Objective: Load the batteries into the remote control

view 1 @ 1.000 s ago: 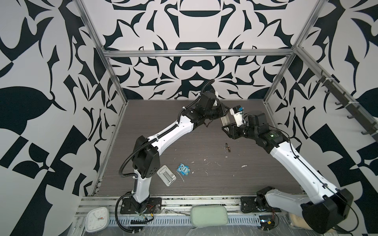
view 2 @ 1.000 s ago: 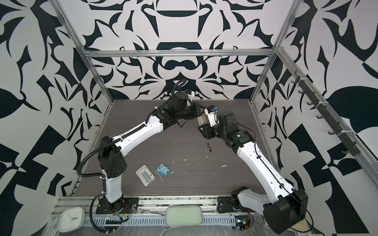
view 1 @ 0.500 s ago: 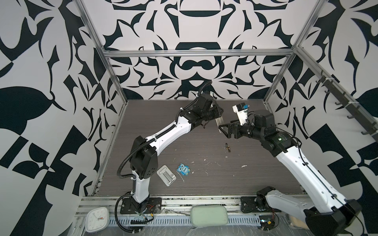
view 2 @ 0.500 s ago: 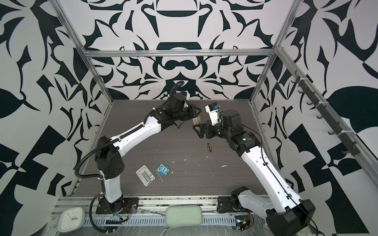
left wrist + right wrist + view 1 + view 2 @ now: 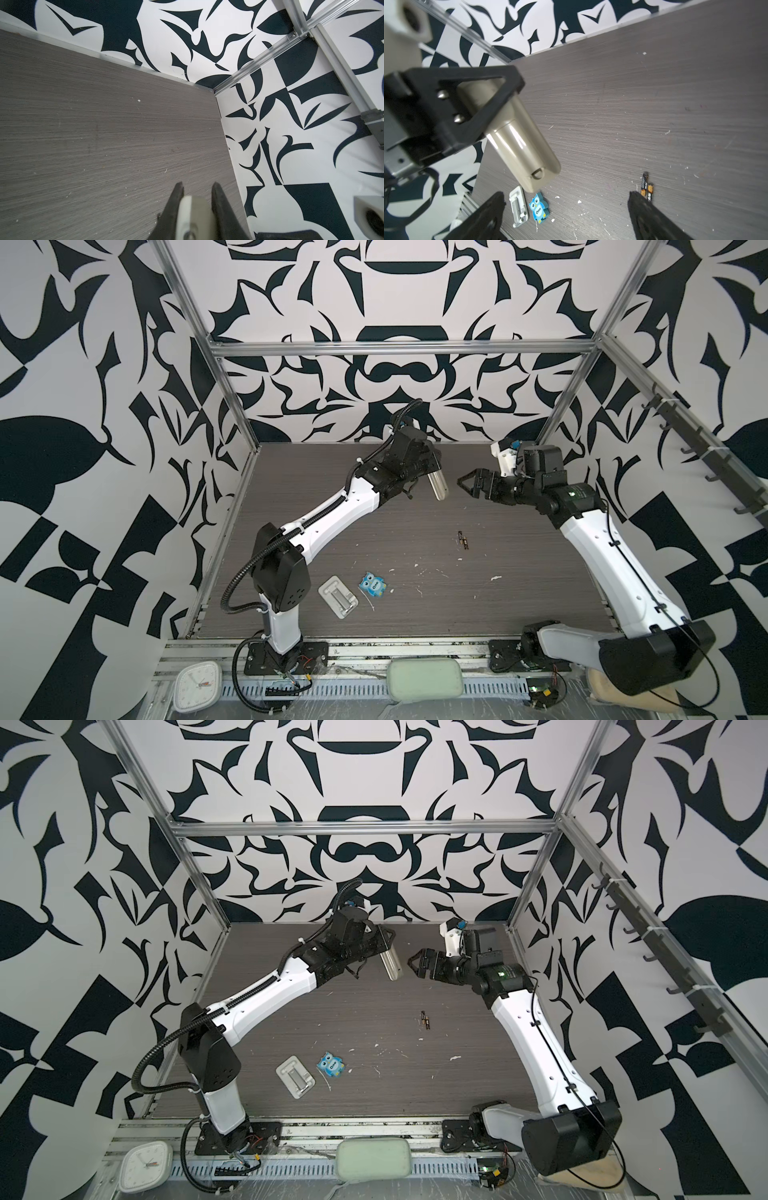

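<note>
Clamping the remote control [image 5: 439,487] aloft, the left gripper [image 5: 433,467] should hold steady; the right gripper [image 5: 463,484] (spread wide, empty) should descend squarely over one of the batteries [image 5: 463,540], which lie touching on the table [image 5: 332,497].

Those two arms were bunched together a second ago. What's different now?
The right gripper let go of the remote control, opened wide and drew back to the right, leaving a gap between the arms. The left gripper kept its grip on the remote, above the table. The batteries, blue owl and white tray lie where they were.
</note>
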Action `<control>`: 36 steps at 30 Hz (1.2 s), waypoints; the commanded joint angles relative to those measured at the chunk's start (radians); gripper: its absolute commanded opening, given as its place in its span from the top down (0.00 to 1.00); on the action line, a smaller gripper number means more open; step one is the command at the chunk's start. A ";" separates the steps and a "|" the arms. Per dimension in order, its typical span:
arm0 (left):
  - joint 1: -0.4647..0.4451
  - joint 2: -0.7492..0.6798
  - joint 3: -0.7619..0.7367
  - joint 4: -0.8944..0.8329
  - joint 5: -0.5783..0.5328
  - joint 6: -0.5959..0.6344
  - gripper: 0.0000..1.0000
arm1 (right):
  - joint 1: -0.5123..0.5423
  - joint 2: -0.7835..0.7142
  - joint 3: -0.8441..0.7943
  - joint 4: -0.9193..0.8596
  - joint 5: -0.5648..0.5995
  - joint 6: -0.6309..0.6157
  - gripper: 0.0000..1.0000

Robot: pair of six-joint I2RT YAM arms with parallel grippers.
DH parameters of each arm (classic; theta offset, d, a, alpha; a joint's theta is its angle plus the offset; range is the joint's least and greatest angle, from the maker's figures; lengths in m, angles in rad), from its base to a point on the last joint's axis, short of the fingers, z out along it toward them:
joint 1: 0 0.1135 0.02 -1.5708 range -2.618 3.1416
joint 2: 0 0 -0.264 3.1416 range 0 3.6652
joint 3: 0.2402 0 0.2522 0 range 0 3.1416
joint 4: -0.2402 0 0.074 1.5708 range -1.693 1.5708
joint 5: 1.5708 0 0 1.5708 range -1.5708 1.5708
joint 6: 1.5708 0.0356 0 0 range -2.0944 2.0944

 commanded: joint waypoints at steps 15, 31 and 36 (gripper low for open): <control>0.002 -0.088 -0.100 0.064 -0.054 0.006 1.00 | -0.030 -0.037 -0.088 0.027 -0.042 0.113 0.05; 0.064 -0.155 -0.140 -0.046 0.093 0.117 1.00 | -0.019 -0.072 -0.235 0.070 0.069 0.293 0.05; 0.108 -0.214 -0.171 -0.111 0.170 0.191 1.00 | 0.110 -0.067 -0.230 0.085 0.224 0.382 0.05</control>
